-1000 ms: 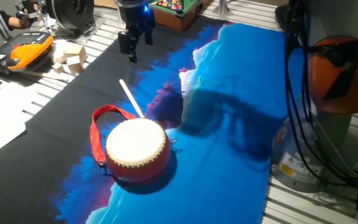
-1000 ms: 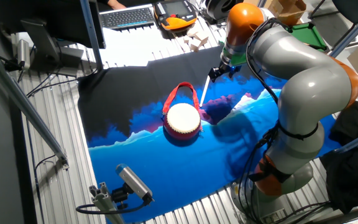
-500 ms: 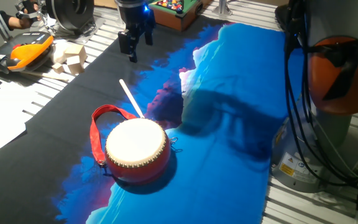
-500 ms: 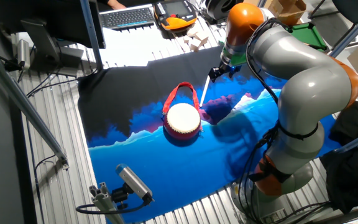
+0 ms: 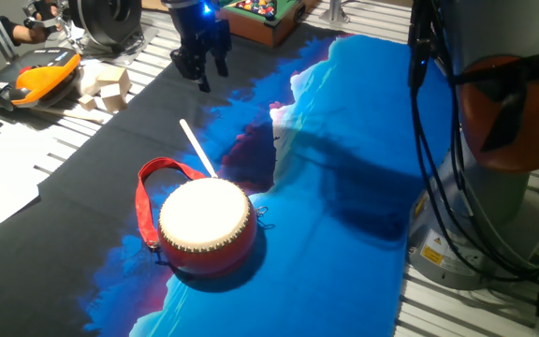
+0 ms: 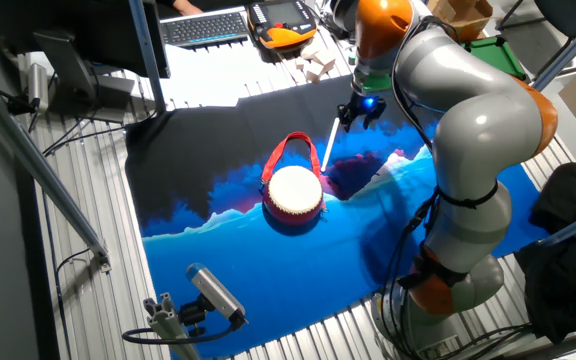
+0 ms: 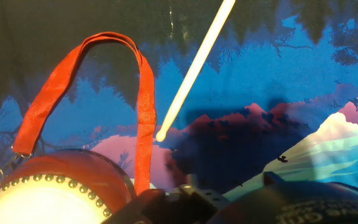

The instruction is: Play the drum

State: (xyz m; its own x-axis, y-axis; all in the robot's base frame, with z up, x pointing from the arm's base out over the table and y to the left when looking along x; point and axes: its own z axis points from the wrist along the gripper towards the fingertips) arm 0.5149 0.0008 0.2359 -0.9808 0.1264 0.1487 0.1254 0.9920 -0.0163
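The drum [image 5: 206, 225] has a red body and a cream-white head edged with studs, and stands on the printed cloth with its red strap [image 5: 146, 192] looped to its left. A thin white stick [image 5: 198, 148] lies on the cloth just behind it, one end close to the drum. My gripper [image 5: 201, 73] hovers well beyond the stick's far end, open and empty. In the other fixed view the gripper [image 6: 356, 112] is up and right of the drum [image 6: 295, 192]. The hand view shows the drum [image 7: 48, 196] at the lower left, the strap [image 7: 143, 99] and the stick [image 7: 194, 68].
Wooden blocks [image 5: 101, 86] and an orange-black handset [image 5: 31, 80] lie at the back left, off the cloth. A small pool-table toy [image 5: 265, 14] stands behind the gripper. The arm's base [image 5: 499, 187] and cables stand at the right. A keyboard [image 6: 208, 25] lies beyond the cloth.
The arm has shifted its posture and its shadow on the cloth has moved. The gripper has turned slightly. Drum and stick have not moved.
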